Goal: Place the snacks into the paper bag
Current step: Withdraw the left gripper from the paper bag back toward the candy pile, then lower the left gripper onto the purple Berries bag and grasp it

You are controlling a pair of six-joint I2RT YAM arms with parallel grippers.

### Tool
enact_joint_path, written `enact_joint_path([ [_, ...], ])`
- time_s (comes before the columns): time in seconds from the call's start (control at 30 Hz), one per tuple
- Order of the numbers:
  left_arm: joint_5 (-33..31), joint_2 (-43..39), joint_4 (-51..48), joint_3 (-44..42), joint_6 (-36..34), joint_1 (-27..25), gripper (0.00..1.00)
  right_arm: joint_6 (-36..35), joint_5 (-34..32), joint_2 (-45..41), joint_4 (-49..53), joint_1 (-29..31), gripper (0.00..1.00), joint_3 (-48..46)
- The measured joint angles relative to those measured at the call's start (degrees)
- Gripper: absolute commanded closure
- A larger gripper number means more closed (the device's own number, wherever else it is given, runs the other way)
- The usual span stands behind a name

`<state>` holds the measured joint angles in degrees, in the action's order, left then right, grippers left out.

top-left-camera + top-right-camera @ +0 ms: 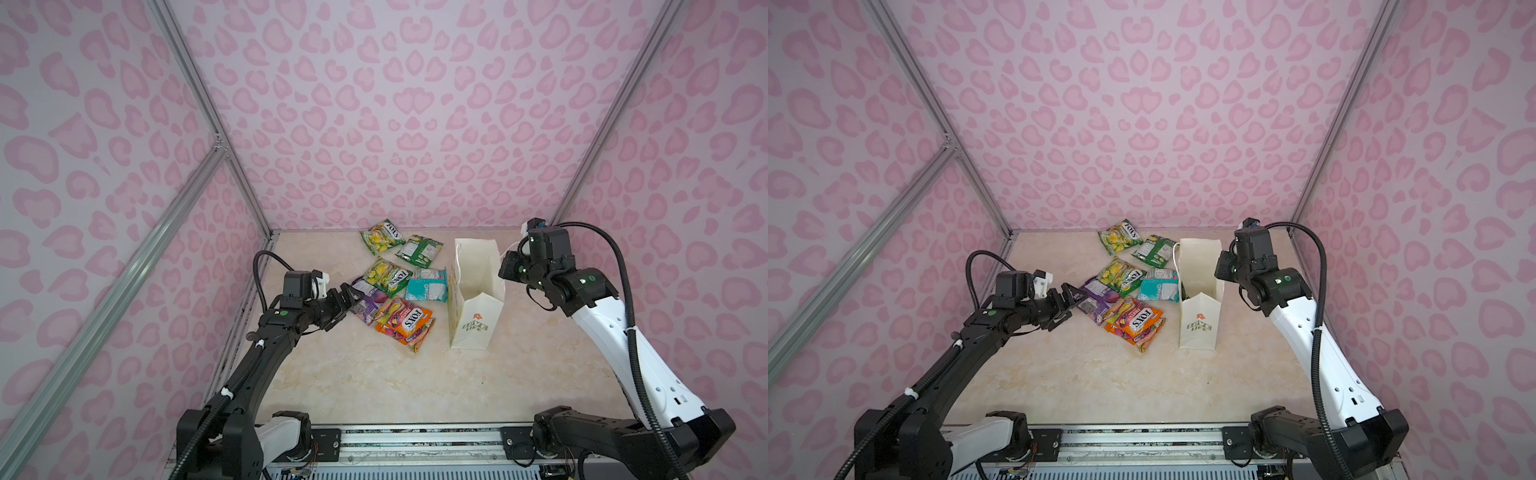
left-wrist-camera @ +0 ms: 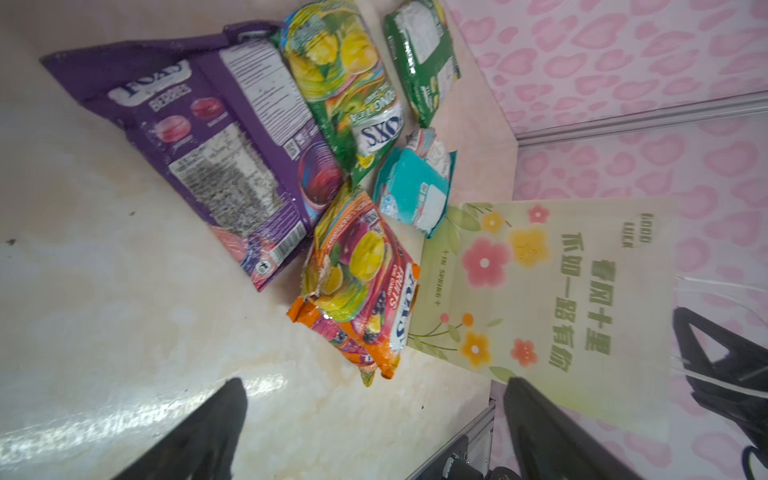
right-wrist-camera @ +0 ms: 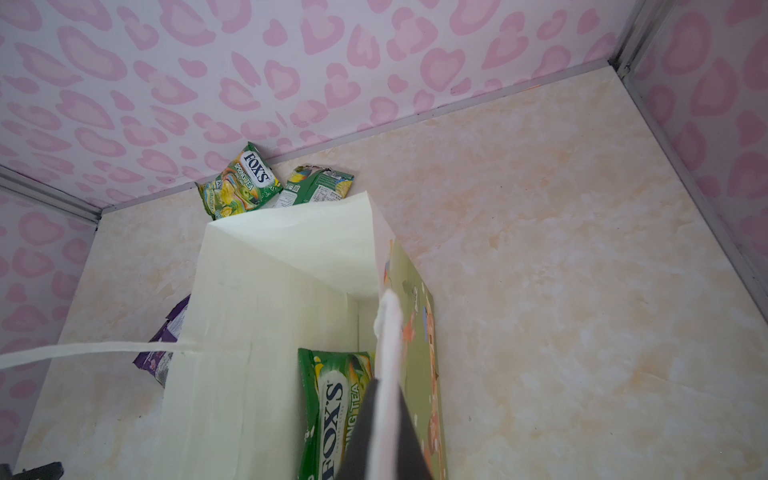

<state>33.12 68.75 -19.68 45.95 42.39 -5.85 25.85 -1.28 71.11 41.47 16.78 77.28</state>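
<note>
left gripper [image 1: 345, 306] jaws wide, empty, hovering by the purple packet [image 1: 370, 303]. right gripper [image 3: 384, 415] pinched on the paper bag [image 1: 473, 320] cord handle [image 3: 388, 332]. bag upright on desk [image 1: 374, 382]. one green fox's packet [image 3: 332, 407] inside, other snacks [image 1: 409, 324] on desk just left of it.

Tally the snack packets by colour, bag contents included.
Green-yellow packets: 3, one inside the paper bag
Dark green packet: 1
Teal-white packet: 1
Purple packet: 1
Orange-pink packets: 2, seemingly, stacked
Total: 8
</note>
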Motion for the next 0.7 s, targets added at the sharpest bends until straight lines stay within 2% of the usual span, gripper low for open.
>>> enact_joint_path([
  [0.17, -5.1, 4.9, 4.3, -3.5, -1.3, 0.4, 0.00, 0.1, 0.6, -0.3, -0.4, 0.4, 1.00, -1.1],
  [0.27, -5.3, 9.5, 11.5, -6.2, -0.9, 1.3, 0.00, 0.2, 1.4, -0.3, -1.0, 0.5, 1.00, -1.8],
  [0.53, -6.4, 21.4, 26.7, -5.0, 1.1, 3.3, 0.01, 0.5, 2.4, -1.4, -0.9, 0.6, 1.00, -1.1],
  [0.7, -4.1, 28.4, 36.2, -4.7, 2.1, 4.7, 0.02, 0.5, 2.4, -2.1, -0.9, 0.6, 1.00, -1.0],
])
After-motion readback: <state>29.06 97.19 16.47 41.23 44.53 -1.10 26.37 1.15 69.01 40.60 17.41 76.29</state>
